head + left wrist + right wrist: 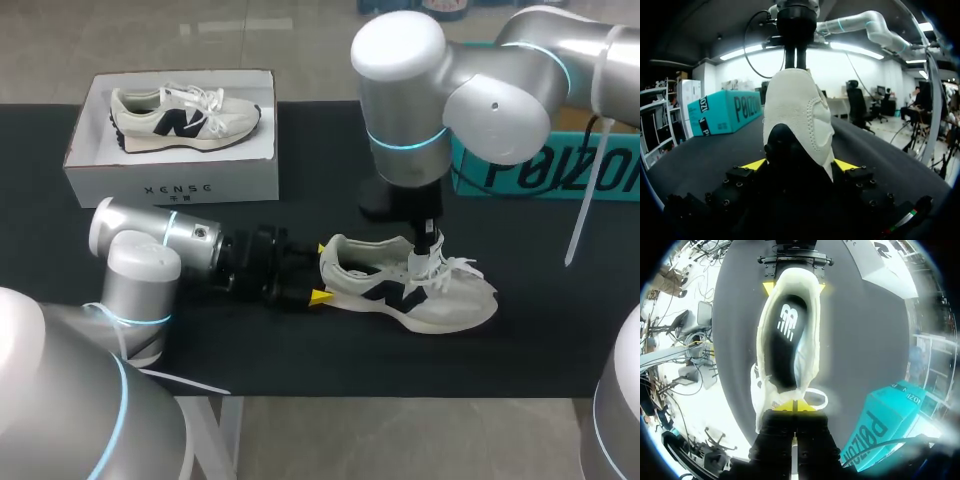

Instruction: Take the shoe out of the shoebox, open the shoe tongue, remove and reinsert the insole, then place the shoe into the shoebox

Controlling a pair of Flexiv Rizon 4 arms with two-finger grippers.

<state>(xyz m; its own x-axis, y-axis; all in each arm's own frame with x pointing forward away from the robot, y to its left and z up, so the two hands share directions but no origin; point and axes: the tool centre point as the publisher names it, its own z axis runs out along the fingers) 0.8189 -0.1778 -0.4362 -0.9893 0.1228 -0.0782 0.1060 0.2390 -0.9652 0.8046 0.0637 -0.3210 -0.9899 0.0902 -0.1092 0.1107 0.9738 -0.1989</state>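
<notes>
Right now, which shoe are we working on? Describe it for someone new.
On the black table, look right of the white shoebox. The shoe lies on the tabletop, left gripper clamping its heel, right gripper pinching its tongue; its twin sits in the box.

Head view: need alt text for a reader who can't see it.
A pale sneaker lies on a black table, the left gripper clamping its heel while the right gripper pinches its tongue from above. Behind, an open white shoebox holds a matching sneaker.
</notes>
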